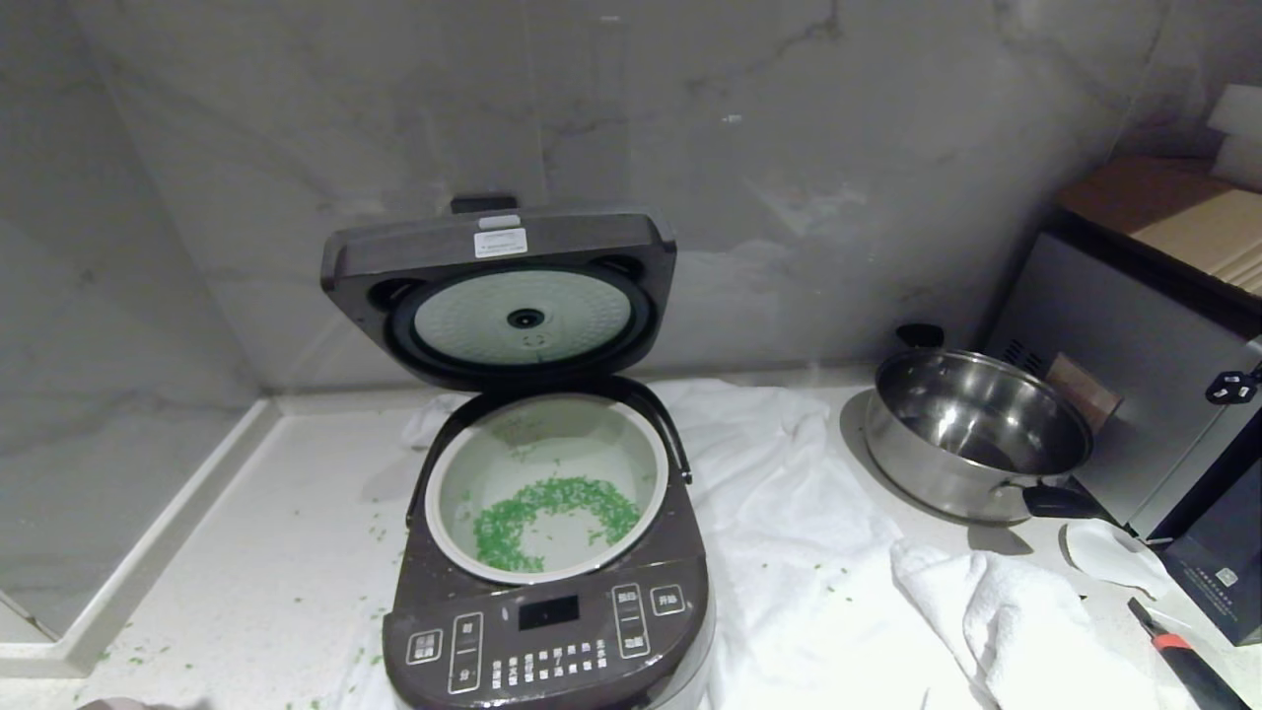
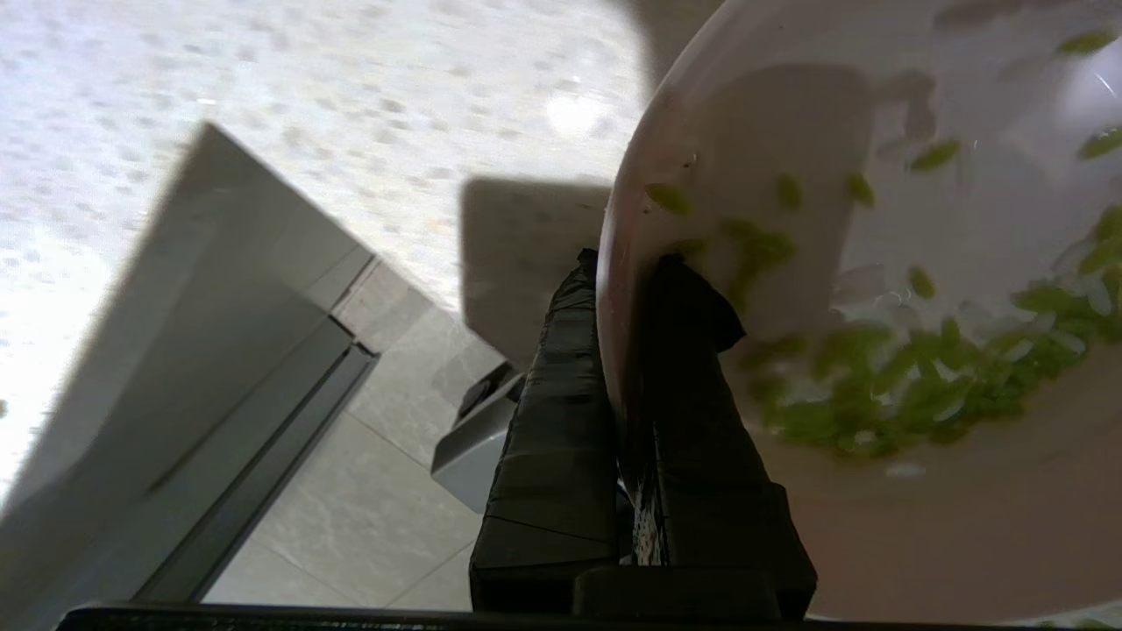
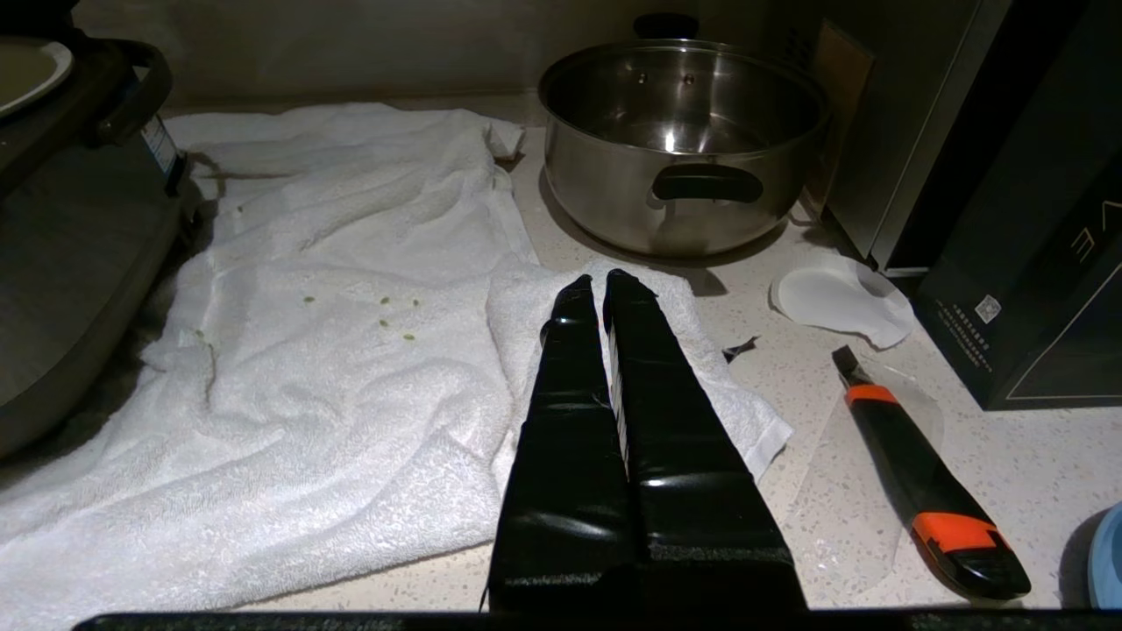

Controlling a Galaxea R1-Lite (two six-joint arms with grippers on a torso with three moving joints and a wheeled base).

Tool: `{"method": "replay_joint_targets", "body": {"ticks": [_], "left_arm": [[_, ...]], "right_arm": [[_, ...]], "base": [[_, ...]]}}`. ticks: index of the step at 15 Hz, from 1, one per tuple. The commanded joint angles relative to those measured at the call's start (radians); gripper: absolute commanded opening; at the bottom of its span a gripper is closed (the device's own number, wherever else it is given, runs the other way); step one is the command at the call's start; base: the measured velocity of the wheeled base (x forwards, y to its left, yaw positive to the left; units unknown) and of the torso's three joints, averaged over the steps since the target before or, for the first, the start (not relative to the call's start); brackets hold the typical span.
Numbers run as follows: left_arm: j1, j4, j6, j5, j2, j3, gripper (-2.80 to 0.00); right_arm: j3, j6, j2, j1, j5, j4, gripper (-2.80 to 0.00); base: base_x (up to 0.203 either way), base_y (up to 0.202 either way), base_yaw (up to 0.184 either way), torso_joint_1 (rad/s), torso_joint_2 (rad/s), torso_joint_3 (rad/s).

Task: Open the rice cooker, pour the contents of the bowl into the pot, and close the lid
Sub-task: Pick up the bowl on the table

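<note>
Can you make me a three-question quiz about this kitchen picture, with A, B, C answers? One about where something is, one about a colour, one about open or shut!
1. Where is the steel saucepan?
A. to the right of the rice cooker
B. on the lid
C. on the floor

2. What colour are the bits in the pot?
A. red
B. green
C. blue

3. How is the lid?
A. shut
B. missing
C. standing open

Answers: 1 A, it sits on the counter to the cooker's right. 2 B, a green ring lies in the white pot. 3 C, its silvery underside faces us.
</note>
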Motion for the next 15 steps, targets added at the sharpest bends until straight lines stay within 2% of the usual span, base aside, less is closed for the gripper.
{"method": "replay_joint_targets", "body": {"ticks": [1, 5, 11, 15], "left_arm": [[-0.087, -0.003, -0.046, 0.003, -0.02, 0.017, -2.8], [-0.211, 0.002, -0.14, 0.014, -0.044, 0.038, -2.8], [-0.327, 0.016, -0.217, 0.055, -0.044, 0.001, -2.8], [-0.33, 0.258, -0.252, 0.05, -0.088, -0.137, -2.8]], "right_arm": [[0.002, 0.0, 0.0, 0.0, 0.0, 0.0, -2.8], [0.001, 0.0, 0.0, 0.0, 0.0, 0.0, -2.8], [0.002, 0.0, 0.0, 0.0, 0.0, 0.0, -2.8], [0.0, 0.0, 0.0, 0.0, 0.0, 0.0, -2.8]], "base": [[0.0, 0.0, 0.0, 0.0, 0.0, 0.0], [0.0, 0.0, 0.0, 0.0, 0.0, 0.0], [0.0, 0.0, 0.0, 0.0, 0.0, 0.0], [0.0, 0.0, 0.0, 0.0, 0.0, 0.0]]}}
